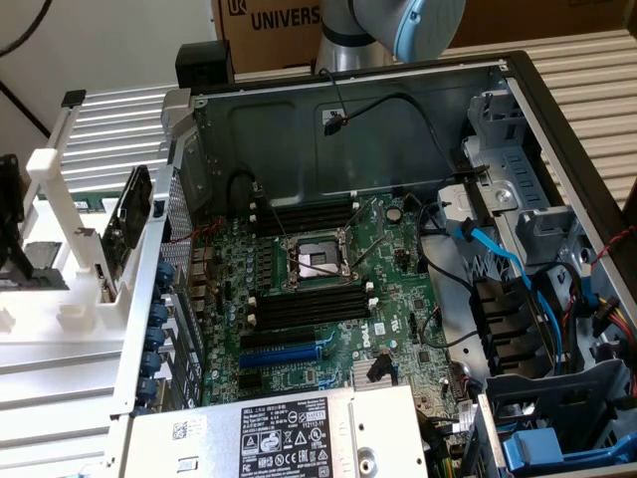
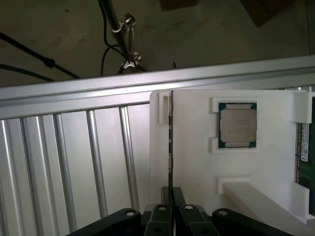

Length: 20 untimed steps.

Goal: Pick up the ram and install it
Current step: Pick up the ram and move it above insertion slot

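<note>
Ram (image 2: 171, 140) stood edge-on to my wrist camera, a thin dark line running straight out from my gripper (image 2: 171, 197). My fingers were drawn nearly together, pinching the stick's near end from both sides, so I judged the grasp made. The stick lay against the white holder (image 2: 197, 167), beside a small notched bracket on that holder. I could not tell whether it was seated in its rest or already lifted clear.

On the same holder a processor chip (image 2: 237, 124) sat in its square pocket, well apart from the ram. 1 more green board (image 2: 306, 152) showed at the holder's far edge. The ribbed metal table (image 2: 74, 162) ran underneath.

In the exterior view my gripper was at the left edge, over the white holder beside the open computer case (image 1: 398, 129). On the motherboard (image 1: 398, 274), 2 banks of black memory slots (image 1: 309, 304) flanked the processor socket (image 1: 314, 261), and none held a green stick as far as I could see.

Progress, by my reckoning: pickup under way, grip on. Carrying the stick to the case and seating it in a slot were not yet done.
</note>
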### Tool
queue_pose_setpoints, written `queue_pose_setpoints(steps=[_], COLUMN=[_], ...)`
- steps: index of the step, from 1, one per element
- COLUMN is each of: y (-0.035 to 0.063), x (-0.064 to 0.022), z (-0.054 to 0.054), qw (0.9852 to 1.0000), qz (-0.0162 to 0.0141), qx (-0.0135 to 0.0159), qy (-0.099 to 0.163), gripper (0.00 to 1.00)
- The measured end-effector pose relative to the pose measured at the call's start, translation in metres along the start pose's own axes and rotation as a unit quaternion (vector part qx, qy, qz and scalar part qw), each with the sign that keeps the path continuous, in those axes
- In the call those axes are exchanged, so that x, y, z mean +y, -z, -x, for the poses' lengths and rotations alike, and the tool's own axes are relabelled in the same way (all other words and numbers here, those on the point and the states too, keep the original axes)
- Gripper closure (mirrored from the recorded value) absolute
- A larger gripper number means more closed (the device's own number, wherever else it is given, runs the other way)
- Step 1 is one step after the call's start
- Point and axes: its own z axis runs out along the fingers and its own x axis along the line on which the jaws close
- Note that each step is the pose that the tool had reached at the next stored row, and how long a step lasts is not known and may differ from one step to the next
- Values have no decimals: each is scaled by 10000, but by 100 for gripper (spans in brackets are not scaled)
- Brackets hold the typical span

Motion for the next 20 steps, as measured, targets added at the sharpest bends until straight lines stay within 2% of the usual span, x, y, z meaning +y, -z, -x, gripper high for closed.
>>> queue_pose_setpoints(steps=[7, 8, 14, 20], y=[311, 391, 399, 636], x=[-2, -3, -4, -11], z=[20, 24, 25, 38], qw=[10000, 10000, 10000, 10000], qz=[-1, -2, -1, 22], qx=[6, 6, 6, 14], qy=[-15, -15, -15, -16], gripper=[88, 88, 88, 88])
